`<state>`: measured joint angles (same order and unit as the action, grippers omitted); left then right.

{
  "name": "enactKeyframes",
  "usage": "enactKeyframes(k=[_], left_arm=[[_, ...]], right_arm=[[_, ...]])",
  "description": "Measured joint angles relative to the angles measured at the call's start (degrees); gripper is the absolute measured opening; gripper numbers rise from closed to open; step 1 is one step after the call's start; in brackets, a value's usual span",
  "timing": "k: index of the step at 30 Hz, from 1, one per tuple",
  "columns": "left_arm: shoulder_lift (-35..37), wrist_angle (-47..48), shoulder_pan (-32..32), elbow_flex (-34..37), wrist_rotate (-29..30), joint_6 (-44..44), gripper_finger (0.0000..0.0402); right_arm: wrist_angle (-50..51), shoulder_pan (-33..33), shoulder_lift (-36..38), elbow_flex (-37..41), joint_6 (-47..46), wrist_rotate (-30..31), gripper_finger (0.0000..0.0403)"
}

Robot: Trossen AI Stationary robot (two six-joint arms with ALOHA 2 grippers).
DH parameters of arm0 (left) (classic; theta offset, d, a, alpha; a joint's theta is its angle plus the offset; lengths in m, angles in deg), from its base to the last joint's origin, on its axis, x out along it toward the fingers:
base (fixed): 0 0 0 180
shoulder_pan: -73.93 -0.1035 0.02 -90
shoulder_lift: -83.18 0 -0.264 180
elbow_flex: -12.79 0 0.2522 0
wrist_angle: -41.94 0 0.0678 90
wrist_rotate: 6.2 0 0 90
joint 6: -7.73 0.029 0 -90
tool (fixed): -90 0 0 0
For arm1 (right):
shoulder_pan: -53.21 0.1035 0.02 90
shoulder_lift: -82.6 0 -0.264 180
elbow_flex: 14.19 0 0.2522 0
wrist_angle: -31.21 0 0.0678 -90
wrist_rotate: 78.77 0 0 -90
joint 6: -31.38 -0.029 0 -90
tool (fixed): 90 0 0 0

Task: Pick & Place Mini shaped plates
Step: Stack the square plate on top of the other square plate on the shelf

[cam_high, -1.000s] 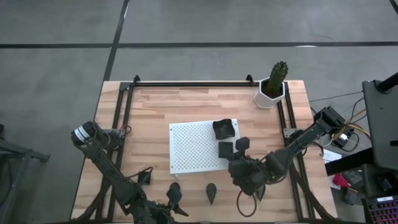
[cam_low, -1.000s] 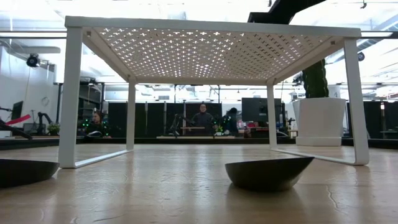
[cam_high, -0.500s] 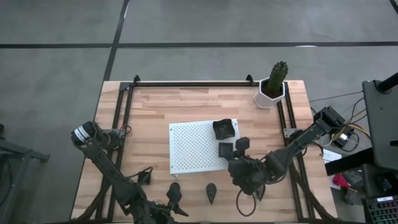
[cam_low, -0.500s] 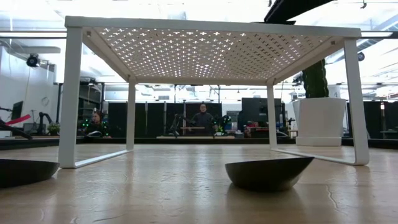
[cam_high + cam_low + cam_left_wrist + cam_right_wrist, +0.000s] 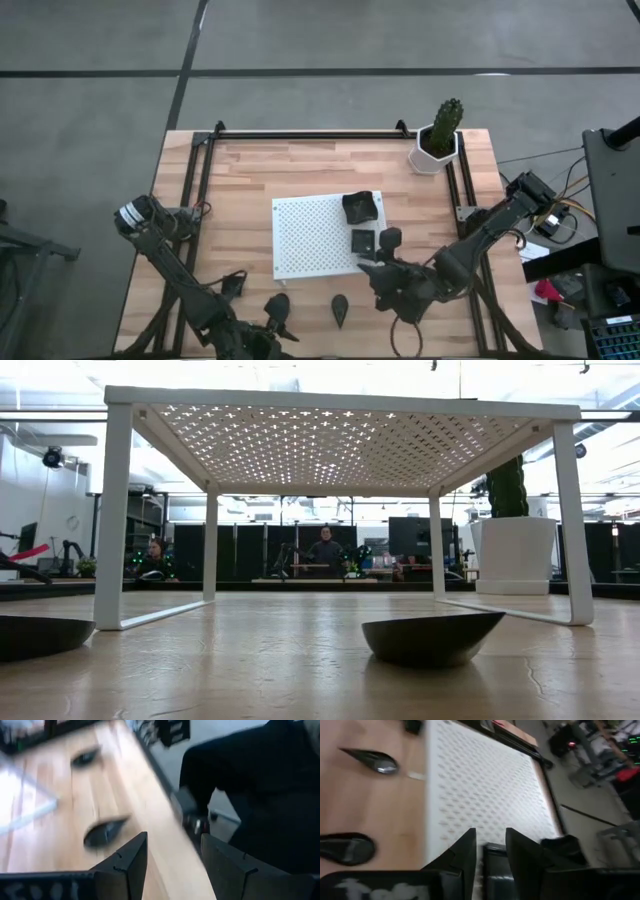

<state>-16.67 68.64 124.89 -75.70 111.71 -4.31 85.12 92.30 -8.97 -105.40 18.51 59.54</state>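
Note:
The white perforated board [image 5: 312, 237] stands on legs at mid-table. A black square plate [image 5: 360, 207] and a smaller square one [image 5: 363, 241] lie on its right part. Part of my right gripper is at the board's right edge. Teardrop plates [image 5: 341, 309] [image 5: 278, 304] lie on the wood near the front edge. My right gripper [image 5: 372, 265] is open just near of the small square plate [image 5: 494, 857], which shows past the gap between its fingers. My left gripper [image 5: 272, 330] hovers open at the front edge, with a teardrop plate [image 5: 102, 832] ahead of it.
A white hexagonal pot with a cactus [image 5: 438, 140] stands at the far right corner. A small dark part of my left arm shows left of the teardrops. Black frame rails [image 5: 200, 190] run along the table's sides. Bare wood lies left of and beyond the board.
My right gripper has drawn back from the small square plate toward the table's near edge and has risen a little. The plate stays lying on the board where it was.

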Motion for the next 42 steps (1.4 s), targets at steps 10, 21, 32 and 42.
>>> enactKeyframes(k=[10, 21, 32, 42], left_arm=[[0.6, 24.45, 4.39, -0.49, 0.04, -24.01, 0.0179], [0.6, 43.12, 7.27, 6.15, -1.32, -43.53, 0.0179], [0.6, 43.05, 7.49, 14.02, -9.77, -50.92, 0.0179], [0.58, 43.49, 7.49, 15.42, -10.02, -50.79, 0.0176]], right_arm=[[-9.35, 4.92, -0.04, 0.35, 1.34, -1.08, 0.0085], [-13.82, 7.29, -0.52, 0.6, 2.9, -0.9, 0.0072], [-14.47, 7.56, -0.83, 0.85, 3.47, -0.83, 0.0072], [-15.49, 7.54, -0.81, 0.85, 3.88, -0.83, 0.0068]])
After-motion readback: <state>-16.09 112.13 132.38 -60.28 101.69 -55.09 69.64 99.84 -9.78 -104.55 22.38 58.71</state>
